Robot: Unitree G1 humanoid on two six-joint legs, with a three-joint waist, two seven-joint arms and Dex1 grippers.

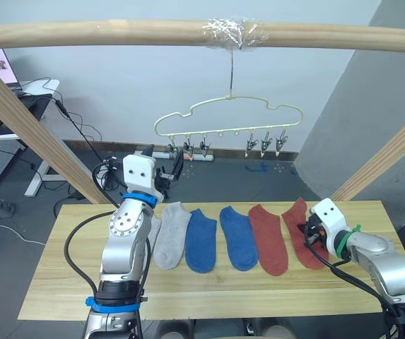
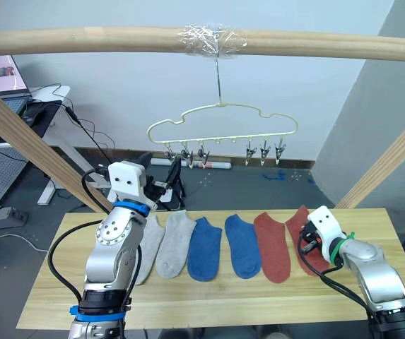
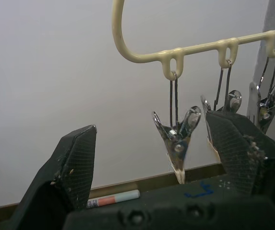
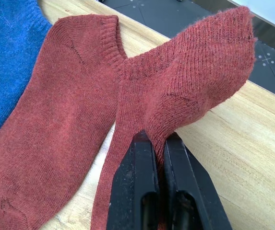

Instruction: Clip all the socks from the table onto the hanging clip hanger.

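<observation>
Socks (image 1: 230,236) all lie on the table (image 1: 61,282), hanger (image 1: 227,121) clips bare; right gripper (image 4: 159,143) pinches the rightmost red sock (image 4: 185,91), left gripper (image 3: 151,158) spread near the clips.

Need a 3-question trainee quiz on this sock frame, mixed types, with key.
1. True or false: the left hand is open, raised near the leftmost clip of the clip hanger.
2. How many socks lie on the table: A) four, B) six, C) eight?
3. What is the right hand shut on?

Key:
1. True; its fingers stand apart, with the clip hanging between them in the left wrist view.
2. B: two grey, two blue, two rust red.
3. The outermost rust red sock, pinched at its edge, lying on the table.
</observation>
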